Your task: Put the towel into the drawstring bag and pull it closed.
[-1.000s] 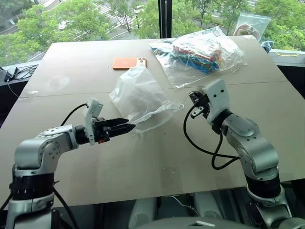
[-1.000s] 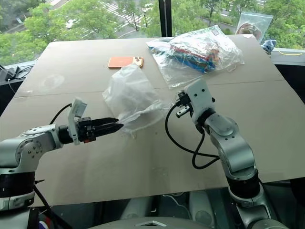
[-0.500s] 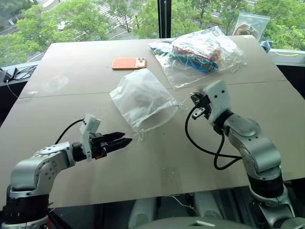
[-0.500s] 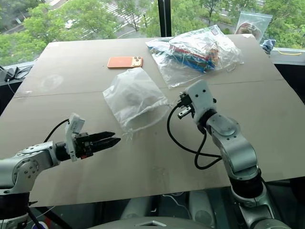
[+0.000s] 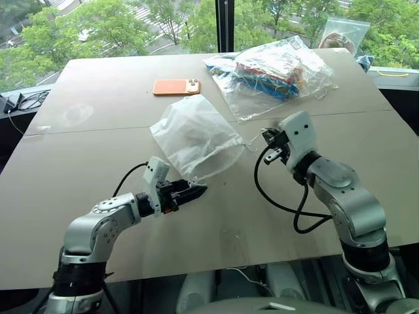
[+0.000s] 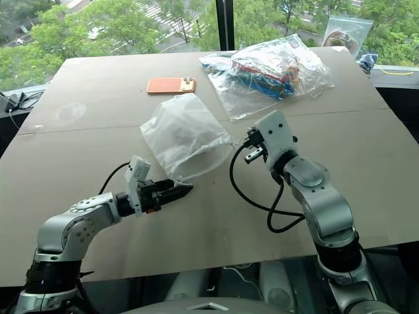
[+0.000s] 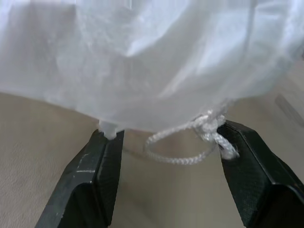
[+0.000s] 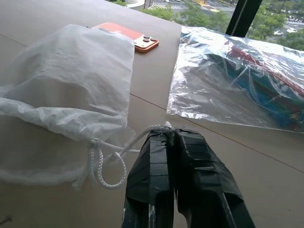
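1. One drawstring bag (image 5: pixel 193 137) lies on the table (image 5: pixel 98 157), mid-table, mouth open toward the robot, with a bulge inside. I judge that the towel is in it, but I can't make it out through the fabric.
2. Cord: one end loops out at the mouth on the right tool's side (image 8: pixel 107 164); a second loop with a knot sits at the other corner (image 7: pixel 190 142).
3. Right tool (image 8: pixel 173 137) is clenched on the cord, fingers pressed together, just beside the bag's mouth.
4. Left tool (image 7: pixel 166 142) is released, fingers apart, straddling the knotted loop at the near corner; nothing is pinched yet.
5. Risk: the left tool may close on bag fabric instead of cord, so pulling would drag the bag rather than cinch it.
6. Risk: the thin cord may slip from the right tool if the pull is uneven; the mouth would then stay slack.
7. Other things: one orange phone (image 5: pixel 177 86) behind the bag, one big clear bag of colourful items (image 5: pixel 275 72) at the far right, and one smaller clear bag (image 5: pixel 344 33) past the table edge.
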Controlling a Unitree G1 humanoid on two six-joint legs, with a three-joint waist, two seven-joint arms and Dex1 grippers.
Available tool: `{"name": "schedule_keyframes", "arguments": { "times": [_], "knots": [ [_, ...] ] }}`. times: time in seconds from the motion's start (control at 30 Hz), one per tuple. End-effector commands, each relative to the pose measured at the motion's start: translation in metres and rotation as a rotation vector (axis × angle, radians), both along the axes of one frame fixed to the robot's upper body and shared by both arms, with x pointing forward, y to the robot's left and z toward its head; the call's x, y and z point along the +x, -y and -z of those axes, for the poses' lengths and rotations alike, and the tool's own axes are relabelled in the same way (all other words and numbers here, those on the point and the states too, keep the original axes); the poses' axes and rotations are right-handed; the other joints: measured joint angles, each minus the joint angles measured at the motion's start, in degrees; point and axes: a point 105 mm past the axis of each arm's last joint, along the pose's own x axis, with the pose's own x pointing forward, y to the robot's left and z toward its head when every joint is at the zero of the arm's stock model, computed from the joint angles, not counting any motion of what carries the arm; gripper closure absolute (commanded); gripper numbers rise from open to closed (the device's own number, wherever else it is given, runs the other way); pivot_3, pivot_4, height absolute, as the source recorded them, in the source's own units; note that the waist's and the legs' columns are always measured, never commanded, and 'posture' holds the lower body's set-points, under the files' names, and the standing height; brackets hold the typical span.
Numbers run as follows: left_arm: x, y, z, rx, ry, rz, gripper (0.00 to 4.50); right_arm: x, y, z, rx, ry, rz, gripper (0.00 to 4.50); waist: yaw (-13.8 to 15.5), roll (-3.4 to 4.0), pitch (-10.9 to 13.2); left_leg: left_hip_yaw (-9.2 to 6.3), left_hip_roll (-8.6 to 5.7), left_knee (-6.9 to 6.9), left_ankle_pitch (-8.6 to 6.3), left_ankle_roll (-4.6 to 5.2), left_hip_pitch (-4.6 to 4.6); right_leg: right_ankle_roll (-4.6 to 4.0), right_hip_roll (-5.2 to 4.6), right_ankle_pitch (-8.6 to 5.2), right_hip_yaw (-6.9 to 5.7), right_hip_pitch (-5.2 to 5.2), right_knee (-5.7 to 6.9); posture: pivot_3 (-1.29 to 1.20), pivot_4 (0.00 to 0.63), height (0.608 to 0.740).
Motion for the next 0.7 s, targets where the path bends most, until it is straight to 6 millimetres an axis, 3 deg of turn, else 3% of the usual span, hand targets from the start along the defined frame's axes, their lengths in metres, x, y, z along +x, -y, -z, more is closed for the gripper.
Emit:
{"name": "schedule_keyframes", "arguments": {
  "times": [0.03, 0.13, 0.23, 0.4, 0.53, 0.7],
  "knots": [
    [0.001, 0.001, -0.006, -0.017, 0.015, 0.005, 3.14, -0.006, 0.000, -0.014, 0.016, 0.061, -0.002, 4.50, -0.04, 0.00, 0.00, 0.00, 0.00, 0.00, 0.00, 0.00, 0.00, 0.00, 0.00, 0.00, 0.00, 0.00, 0.00, 0.00, 0.150, 0.740],
    [0.000, -0.002, -0.007, -0.024, 0.012, 0.016, 4.43, -0.004, 0.003, -0.014, 0.016, 0.063, 0.009, 4.50, -0.04, 0.00, 0.00, 0.01, 0.00, 0.00, 0.00, 0.00, 0.00, 0.00, 0.00, 0.00, 0.01, 0.00, 0.00, 0.00, 0.150, 0.740],
    [-0.003, -0.005, -0.015, -0.057, 0.008, 0.028, 4.43, -0.001, 0.008, -0.019, 0.032, 0.083, 0.038, 4.50, -0.04, 0.00, 0.00, 0.00, 0.00, 0.00, 0.00, 0.00, 0.00, 0.00, 0.00, 0.00, 0.00, 0.00, 0.00, 0.00, 0.150, 0.740],
    [-0.010, -0.029, -0.046, -0.084, 0.014, 0.073, 4.43, 0.016, 0.033, -0.051, 0.093, 0.191, 0.157, 4.50, -0.29, 0.00, 0.03, 0.00, 0.01, -0.01, 0.00, 0.00, 0.00, 0.00, 0.02, 0.00, 0.00, -0.02, 0.00, 0.00, 0.150, 0.740],
    [-0.007, -0.043, -0.084, -0.046, 0.087, 0.121, 4.43, 0.025, 0.048, -0.077, 0.115, 0.266, 0.190, 4.50, -0.10, 0.01, 0.04, -0.02, -0.01, 0.00, 0.00, 0.00, -0.01, 0.00, 0.02, -0.01, -0.05, 0.00, -0.02, 0.00, 0.150, 0.740],
    [0.021, -0.057, -0.148, -0.018, 0.308, 0.078, 4.43, 0.036, 0.064, -0.114, 0.094, 0.379, 0.214, 4.50, -0.02, -0.01, 0.09, 0.00, -0.06, 0.01, 0.00, 0.00, -0.04, 0.01, 0.00, 0.00, -0.05, 0.00, -0.04, 0.00, 0.150, 0.740]
  ]
}}
